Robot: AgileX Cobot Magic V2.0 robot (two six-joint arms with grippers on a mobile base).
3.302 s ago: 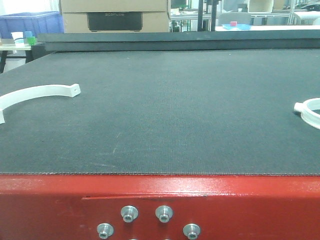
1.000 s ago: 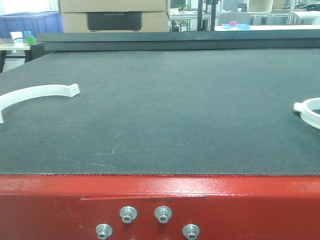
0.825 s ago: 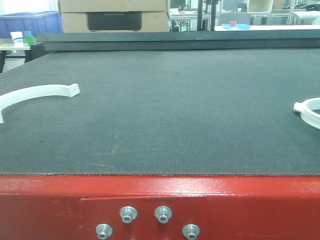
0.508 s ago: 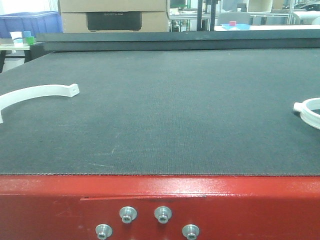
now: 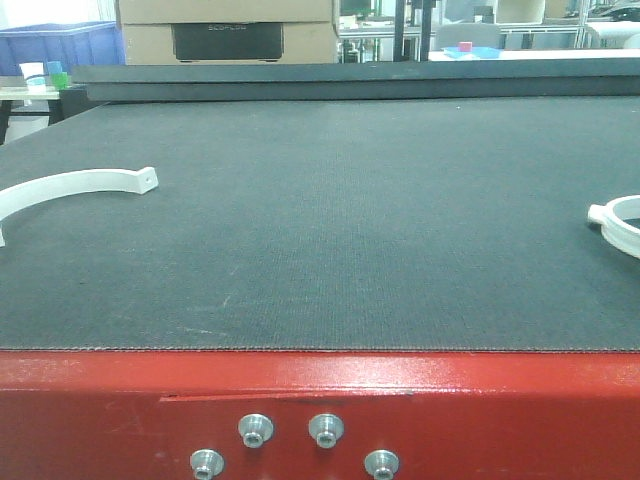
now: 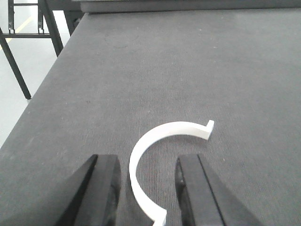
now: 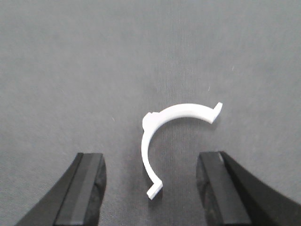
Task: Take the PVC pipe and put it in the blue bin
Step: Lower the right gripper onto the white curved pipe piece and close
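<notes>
- Your left tool (image 6: 146, 188), jaws spread, hovers above and short of PVC arc 1 (image 6: 155, 136).
- Your right tool (image 7: 153, 188), spread wider, has PVC arc 2 (image 7: 175, 112) centred just ahead.

A box (image 5: 228, 30) is standing beyond the mat (image 5: 350, 230); four bolts (image 5: 256, 430) are sitting in the red edge (image 5: 500, 410); a cup (image 5: 33, 74) is standing near a green cube (image 5: 62, 80).
</notes>
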